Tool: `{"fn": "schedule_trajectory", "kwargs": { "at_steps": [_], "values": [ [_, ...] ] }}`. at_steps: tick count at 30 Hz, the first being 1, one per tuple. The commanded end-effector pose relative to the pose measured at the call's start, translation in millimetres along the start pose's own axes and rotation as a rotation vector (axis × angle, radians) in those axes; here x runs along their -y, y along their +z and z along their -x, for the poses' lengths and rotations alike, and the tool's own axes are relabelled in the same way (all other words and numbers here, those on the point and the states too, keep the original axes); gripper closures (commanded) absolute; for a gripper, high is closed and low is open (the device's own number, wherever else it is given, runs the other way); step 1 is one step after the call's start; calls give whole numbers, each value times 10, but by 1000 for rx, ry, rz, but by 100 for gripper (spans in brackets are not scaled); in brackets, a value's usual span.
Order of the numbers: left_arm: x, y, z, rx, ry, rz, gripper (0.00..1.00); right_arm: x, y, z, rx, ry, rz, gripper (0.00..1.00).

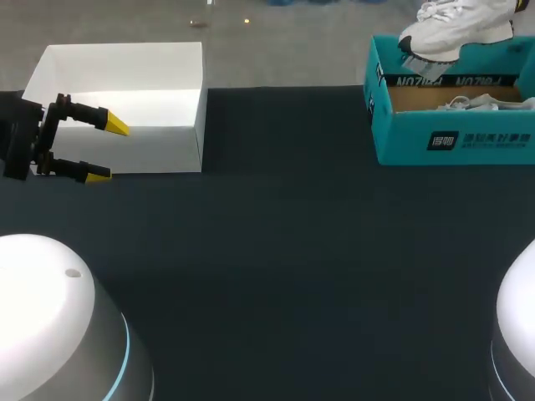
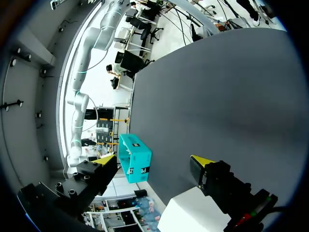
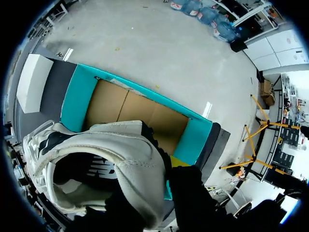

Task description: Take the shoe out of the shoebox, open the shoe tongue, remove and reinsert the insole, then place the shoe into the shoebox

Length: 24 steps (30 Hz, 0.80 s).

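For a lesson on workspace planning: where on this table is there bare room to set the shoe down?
Freest: the dark table in front of the white box and teal shoebox, and the strip between them. Crowded: by the white box, where the left gripper stands open, and the shoebox, under the held shoe.

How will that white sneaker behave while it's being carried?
Probably light: the white sneaker is held aloft over the teal shoebox. Its padded collar likely squashes under a grip, while the chunky sole should stay stiff.
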<state>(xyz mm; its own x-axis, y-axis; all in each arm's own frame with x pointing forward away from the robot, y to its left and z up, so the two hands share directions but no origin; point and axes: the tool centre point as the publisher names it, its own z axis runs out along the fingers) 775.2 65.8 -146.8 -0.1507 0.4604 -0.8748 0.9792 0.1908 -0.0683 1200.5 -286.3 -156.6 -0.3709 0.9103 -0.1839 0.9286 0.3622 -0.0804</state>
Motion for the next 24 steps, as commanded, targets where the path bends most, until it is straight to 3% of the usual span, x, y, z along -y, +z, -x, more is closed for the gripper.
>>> {"fn": "schedule_trajectory", "kwargs": {
  "at_steps": [1,6,10,14,24],
  "values": [
    [0,-3,6,-5,-1,-1,0,-129,-42,103,-77,-3,-119,100],
    [0,-3,6,-5,-1,-1,0,-10,58,145,-125,72,-125,100],
    [0,-3,6,-5,-1,-1,0,157,175,214,-183,215,-168,100],
    [0,-3,6,-5,-1,-1,0,263,263,251,-267,370,-148,100],
    [0,-3,6,-5,-1,-1,0,263,263,251,-267,370,-148,100]
  ]
}}
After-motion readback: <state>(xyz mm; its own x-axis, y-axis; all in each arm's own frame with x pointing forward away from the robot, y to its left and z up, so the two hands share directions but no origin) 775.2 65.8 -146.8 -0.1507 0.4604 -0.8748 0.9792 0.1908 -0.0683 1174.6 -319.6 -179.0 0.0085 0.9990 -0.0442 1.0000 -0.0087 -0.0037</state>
